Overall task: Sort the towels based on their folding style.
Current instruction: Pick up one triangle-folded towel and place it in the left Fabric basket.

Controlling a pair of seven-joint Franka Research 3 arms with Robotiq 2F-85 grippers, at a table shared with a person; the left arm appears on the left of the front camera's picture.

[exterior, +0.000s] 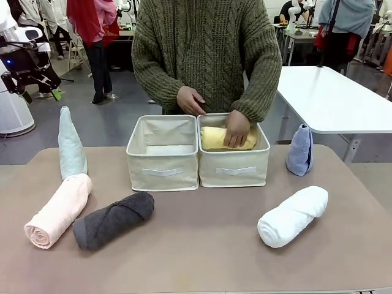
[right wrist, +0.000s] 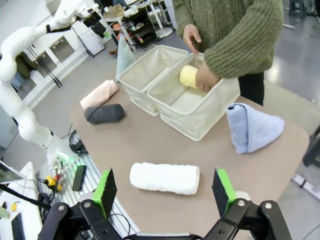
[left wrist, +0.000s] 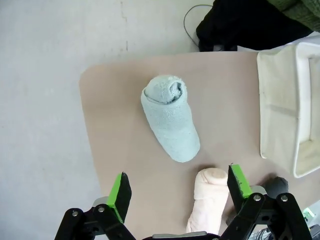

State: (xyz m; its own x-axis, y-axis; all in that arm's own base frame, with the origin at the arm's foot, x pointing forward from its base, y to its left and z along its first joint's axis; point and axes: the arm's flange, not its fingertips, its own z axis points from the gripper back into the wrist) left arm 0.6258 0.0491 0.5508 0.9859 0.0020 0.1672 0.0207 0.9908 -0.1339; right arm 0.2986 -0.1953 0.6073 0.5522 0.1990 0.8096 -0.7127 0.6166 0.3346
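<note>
A yellow rolled towel lies in the right cream bin under a person's hand. The left bin holds nothing. On the table lie a pink roll, a dark grey roll and a white roll. A mint green triangle-folded towel stands at the left and a light blue one at the right. My left gripper hangs open above the mint towel. My right gripper is open above the white roll.
The person stands at the far side behind the bins, the other hand on the left bin's back rim. A white table stands at the back right. Bare tabletop runs along the front between the grey and white rolls.
</note>
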